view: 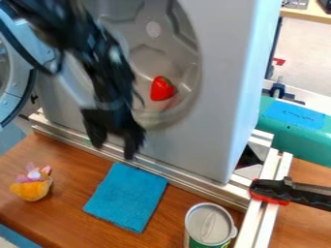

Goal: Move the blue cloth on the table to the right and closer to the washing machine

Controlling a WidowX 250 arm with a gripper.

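The black gripper (115,147) hangs in front of the washer-like machine's opening, its two fingers pointing down and spread apart with nothing between them. Below it, a folded blue cloth (126,197) lies flat on the wooden table. A red strawberry-like toy (162,89) with a green top rests inside the grey drum, to the right of the arm. At the left of the table sits an orange and pink plush toy (32,183). A metal-topped can (210,224) with a green label stands near the bottom edge.
The grey machine body (219,87) rises behind the table (67,213), its round door (14,72) swung out at the left. Metal rails (188,180) run along its base. A black and red clamp (291,192) is at the right, near a teal surface (304,140).
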